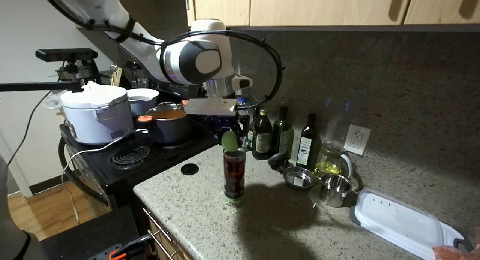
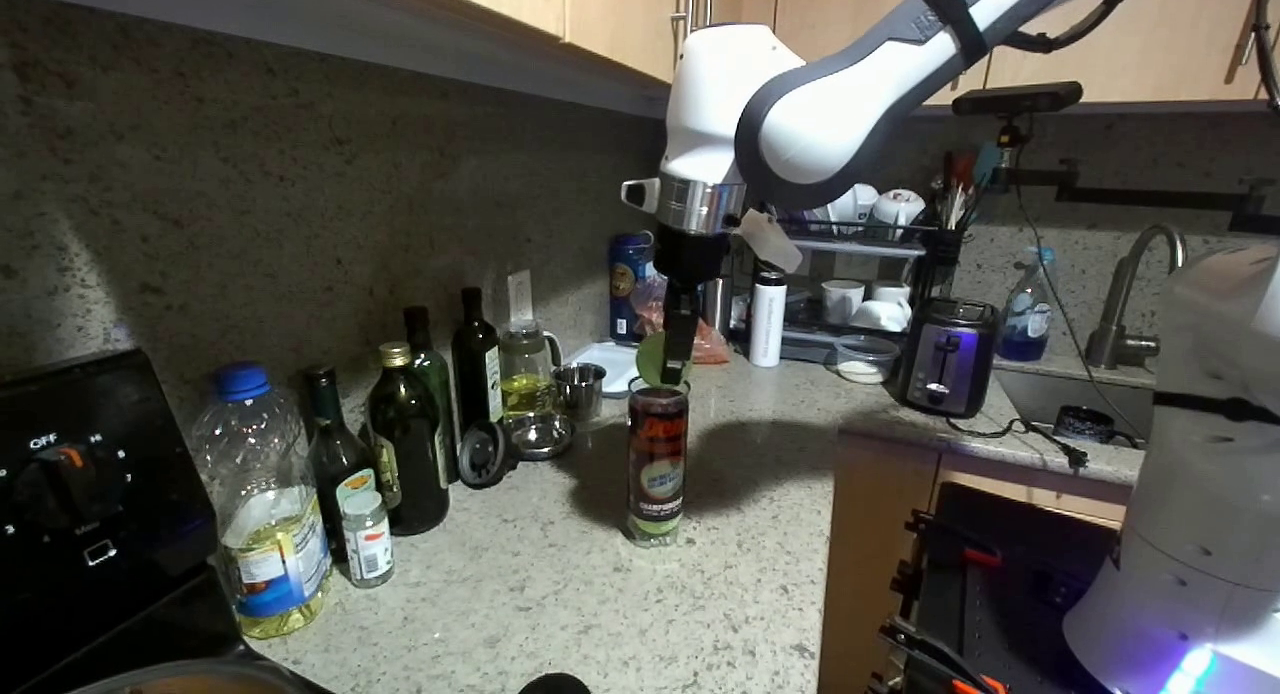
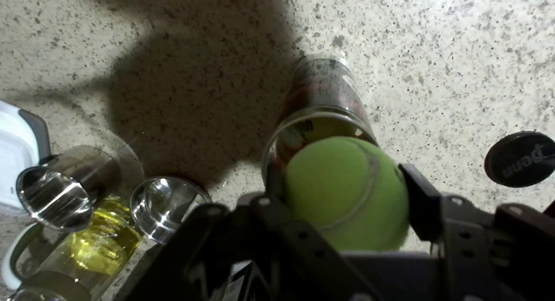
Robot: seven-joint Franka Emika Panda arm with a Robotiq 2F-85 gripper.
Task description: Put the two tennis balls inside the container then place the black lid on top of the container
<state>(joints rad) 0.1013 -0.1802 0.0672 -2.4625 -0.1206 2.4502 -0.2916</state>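
Above the speckled worktop point(image 1: 180, 207), mid-frame, part-closed black fingers point(image 3: 420, 203) clasp a fuzzy yellow-green tennis ball point(image 3: 347, 194), likely light, springy, best held round its middle, over the clear, red-labelled tube point(image 2: 657, 464).

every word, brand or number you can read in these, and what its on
"Penn": black lid, upside down in the wrist view
"Pen…": container, end unclear
"CHAMPIONS…": same container, lower down, end unclear
"OFF": stove panel
"HI": stove panel
"3": stove panel
Too small or blurred to read: print on the dark glass bottles, oil jug, small jar, white bottle and robot arm; remaining panel marks.
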